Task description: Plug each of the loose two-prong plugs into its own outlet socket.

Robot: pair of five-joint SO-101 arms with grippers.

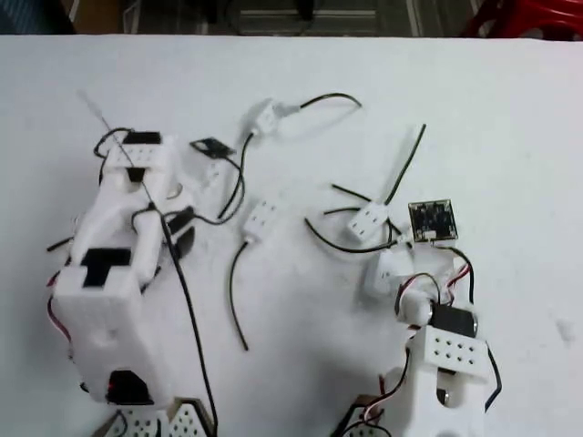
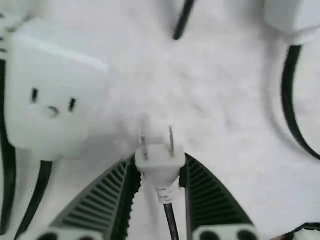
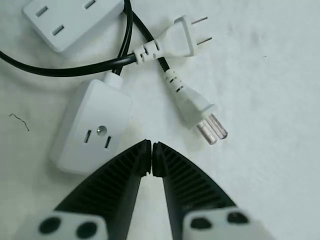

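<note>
My left gripper (image 2: 159, 167) is shut on a white two-prong plug (image 2: 160, 161), its prongs pointing away over the white tabletop. A white outlet socket (image 2: 47, 100) lies close by, off to one side of the prongs and apart from them. My right gripper (image 3: 151, 151) is shut with nothing in it, just beside another white outlet socket (image 3: 92, 127). Two loose white plugs (image 3: 182, 42) (image 3: 197, 107) lie past that socket, beside a third socket (image 3: 70, 20). From above, the left arm (image 1: 118, 228) is at the left and the right arm (image 1: 442, 341) at the lower right.
Black cords (image 1: 232, 300) loop across the middle of the table between more white sockets (image 1: 261, 218) (image 1: 369, 221) (image 1: 266, 116). A small circuit board (image 1: 431, 220) sits over the right arm's wrist. The table's far edge (image 1: 291, 36) runs along the back.
</note>
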